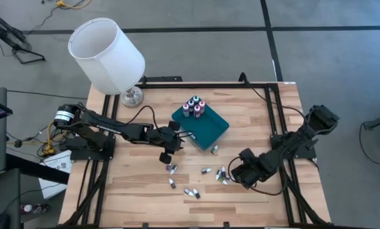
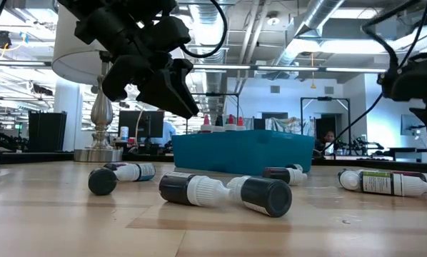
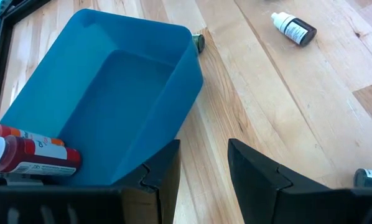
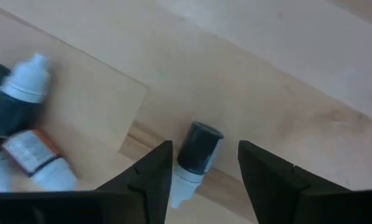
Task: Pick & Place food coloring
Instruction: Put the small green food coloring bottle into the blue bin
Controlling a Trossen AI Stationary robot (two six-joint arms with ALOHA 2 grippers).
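The tray (image 1: 210, 129) is the landmark: a teal tray near the middle of the desk (image 1: 133, 191), with a cluster of bottles (image 1: 194, 107) standing upright in its far corner, toward the lamp (image 1: 107, 56). The other bottles lie on their sides on the bare wood in front of the tray, scattered from its near edge toward the desk's front – one pair (image 2: 224, 193) lies cap to cap. The left tool (image 1: 177, 141) hovers just beside the tray's near-left edge, jaws apart and holding nothing; its wrist view looks past them into the tray's empty floor. The right tool (image 1: 236, 173) is low over the loose bottles to the front-right of the tray, fingers spread wide with one dark bottle (image 4: 195, 158) lying on the wood between them, not gripped. These bottles look light, stiff plastic – round and smooth, so I judge they will roll or squirt sideways if pinched off-centre. The pointed cap is narrow and tapered, a poor hold; the labelled body is the better place, taken across its width near the middle, so the bottle comes up level and can be set down in the tray
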